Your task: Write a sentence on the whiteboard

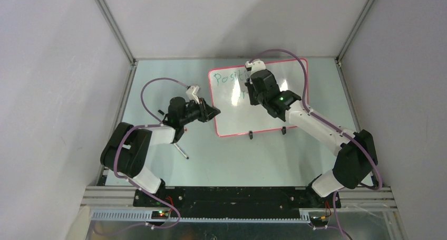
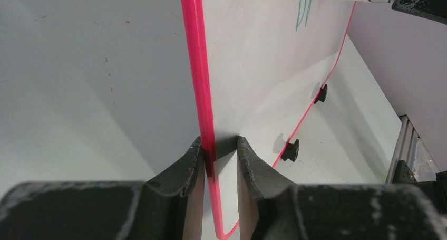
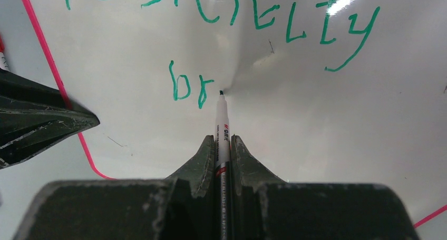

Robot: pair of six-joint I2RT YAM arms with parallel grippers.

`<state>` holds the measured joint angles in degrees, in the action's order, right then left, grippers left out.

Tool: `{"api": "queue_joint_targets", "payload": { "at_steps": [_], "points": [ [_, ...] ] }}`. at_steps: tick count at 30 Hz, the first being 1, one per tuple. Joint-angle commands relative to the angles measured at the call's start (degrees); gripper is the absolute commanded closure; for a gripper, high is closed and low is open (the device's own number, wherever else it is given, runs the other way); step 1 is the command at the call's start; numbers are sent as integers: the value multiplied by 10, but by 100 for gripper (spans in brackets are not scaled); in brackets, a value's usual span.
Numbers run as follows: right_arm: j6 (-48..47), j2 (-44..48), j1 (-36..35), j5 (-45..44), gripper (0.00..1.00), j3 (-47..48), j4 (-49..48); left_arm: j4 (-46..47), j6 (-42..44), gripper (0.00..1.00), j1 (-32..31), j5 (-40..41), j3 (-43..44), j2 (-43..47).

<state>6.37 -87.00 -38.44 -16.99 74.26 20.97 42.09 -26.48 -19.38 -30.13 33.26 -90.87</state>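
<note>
- Right gripper (image 3: pixel 222 145) pinches marker (image 3: pixel 222 121); sentence (image 3: pixel 173 84) ends at "br", just left of tip.
- Left gripper (image 2: pixel 220 147) clamps whiteboard (image 2: pixel 263 66) rim.
- Judgement: light pressure, small strokes, stay level.

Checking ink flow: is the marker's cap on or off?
Off: the marker shows a bare tip at the whiteboard.

Left end effector (image 2: pixel 220 161) astride whiteboard (image 2: pixel 263 55) rim
</note>
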Motion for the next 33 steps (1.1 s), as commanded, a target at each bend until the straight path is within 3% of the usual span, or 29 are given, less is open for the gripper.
{"api": "queue_joint_targets", "payload": {
  "at_steps": [1, 33],
  "points": [
    [-6, -12, 4, -26, 100, 2, -16, 5, 24, 76, -4, 12, 15, 8],
    [-2, 11, 25, -34, 100, 2, -9, 5, 24, 76, -4, 13, 15, 8]
  ]
}}
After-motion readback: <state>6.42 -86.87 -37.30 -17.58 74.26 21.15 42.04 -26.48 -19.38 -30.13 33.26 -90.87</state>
